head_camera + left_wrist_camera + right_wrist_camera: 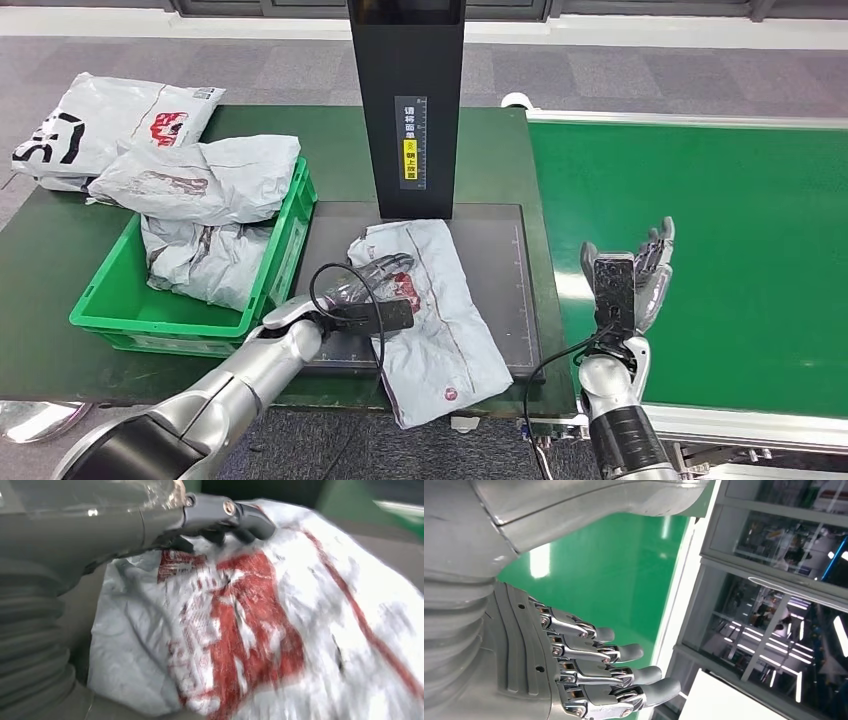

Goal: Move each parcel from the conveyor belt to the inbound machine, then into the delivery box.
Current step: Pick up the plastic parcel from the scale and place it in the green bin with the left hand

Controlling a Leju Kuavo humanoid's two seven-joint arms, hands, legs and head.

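From the head view, a grey parcel [432, 312] with red print lies on the dark scanning plate [495, 262] of the inbound machine, at the foot of the machine's black column [407, 100], with its near end hanging past the plate's front edge. The left hand [372, 282] rests on top of this parcel, fingers laid over the film; whether they pinch it cannot be told. To the left of the column, a green delivery box [130, 318] holds several grey parcels [205, 215], and another [110, 125] lies on the table behind it. To the right of the column, the right hand [628, 275] stands raised over the edge of the green conveyor belt [720, 250], fingers spread and holding nothing.

In the left wrist view, dark fingers [235, 517] press on the crinkled parcel [280, 630].

In the right wrist view, the right hand [579, 675] shows extended fingers over the belt [624, 565].
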